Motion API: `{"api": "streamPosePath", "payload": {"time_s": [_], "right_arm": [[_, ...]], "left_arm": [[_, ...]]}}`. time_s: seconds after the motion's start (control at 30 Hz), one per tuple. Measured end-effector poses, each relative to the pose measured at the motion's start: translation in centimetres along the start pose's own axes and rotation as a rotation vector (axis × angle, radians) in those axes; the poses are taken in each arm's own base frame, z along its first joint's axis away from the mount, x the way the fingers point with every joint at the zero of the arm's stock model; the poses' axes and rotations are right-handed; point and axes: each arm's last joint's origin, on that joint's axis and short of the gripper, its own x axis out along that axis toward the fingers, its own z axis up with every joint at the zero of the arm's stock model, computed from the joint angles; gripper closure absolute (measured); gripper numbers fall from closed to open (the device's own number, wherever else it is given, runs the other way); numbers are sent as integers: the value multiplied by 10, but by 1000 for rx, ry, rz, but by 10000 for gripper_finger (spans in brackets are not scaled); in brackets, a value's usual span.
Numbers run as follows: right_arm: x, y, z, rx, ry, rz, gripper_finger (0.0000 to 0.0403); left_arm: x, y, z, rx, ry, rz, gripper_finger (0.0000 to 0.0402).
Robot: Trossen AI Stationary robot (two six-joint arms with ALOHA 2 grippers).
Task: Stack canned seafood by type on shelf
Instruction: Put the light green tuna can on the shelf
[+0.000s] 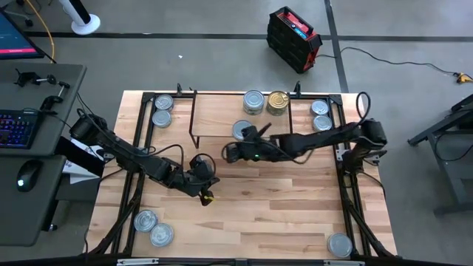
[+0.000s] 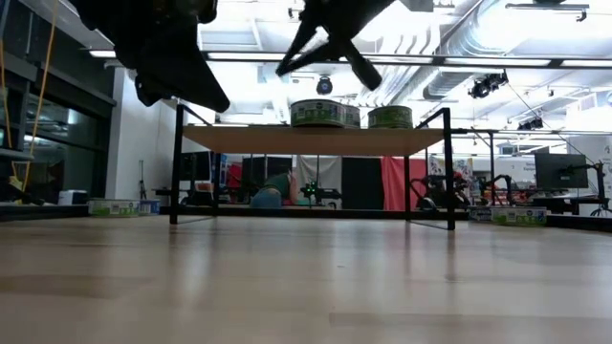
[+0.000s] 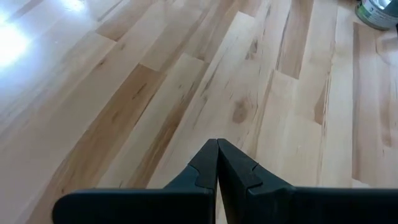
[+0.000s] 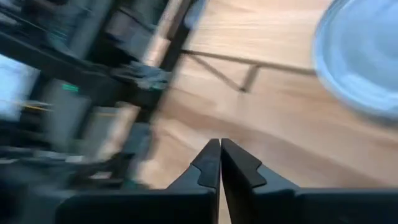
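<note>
Both grippers were pressed together and empty. The right gripper [image 1: 230, 152] hung above the near edge of the low light-wood shelf on black wire legs [image 1: 214, 118], just beside a flat silver-lidded tin with green-labelled sides [image 1: 242, 130] lying on the board. The left gripper [image 1: 205, 185] hovered over the bare wooden tabletop [image 1: 281, 207], well apart from any tin.

Risks, as judged: with its fingers closed, the right gripper could only push, and any sweep toward the neighbouring tin might slide it off the shelf edge or against the second silver-lidded tin [image 1: 253, 102] and the gold-coloured round tin [image 1: 278, 102] standing side by side at the far edge, upsetting the sorting by type. The dark arm body also lay across the shelf, so a low move might strike the black frame.

Surroundings: two tins [image 1: 162, 109] sat at the table's far left, two [image 1: 320, 115] at far right, two [image 1: 154, 227] at near left, and one [image 1: 339, 244] at near right. The wire legs [image 2: 176, 162] stood between the outer tins and the board.
</note>
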Motion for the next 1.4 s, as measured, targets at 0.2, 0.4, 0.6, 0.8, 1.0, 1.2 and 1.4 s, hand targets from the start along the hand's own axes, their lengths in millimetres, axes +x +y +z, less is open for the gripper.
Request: {"api": "streamPosePath", "payload": {"time_s": [0.2, 0.4, 0.6, 0.8, 1.0, 1.2, 1.4], "right_arm": [[9, 12, 16, -144, 19, -188, 402], [25, 8, 22, -182, 55, -244, 403], [24, -8, 24, -219, 74, -395, 403], [12, -11, 33, -255, 55, -444, 403], [11, -18, 43, -278, 39, -490, 403], [11, -23, 49, -288, 54, -517, 403], [-3, -13, 54, -239, 70, -419, 403]], "left_arm": [[-1, -2, -1, -17, 2, -8, 401], [-2, -2, -2, -15, 2, -10, 401], [-2, -2, -2, -16, 3, -9, 401], [-2, -2, -2, -16, 2, -10, 401], [-2, -2, -2, -14, 3, -10, 401], [-2, -2, -2, -14, 3, -10, 401], [-2, -3, -3, -13, 3, -12, 401]]}}
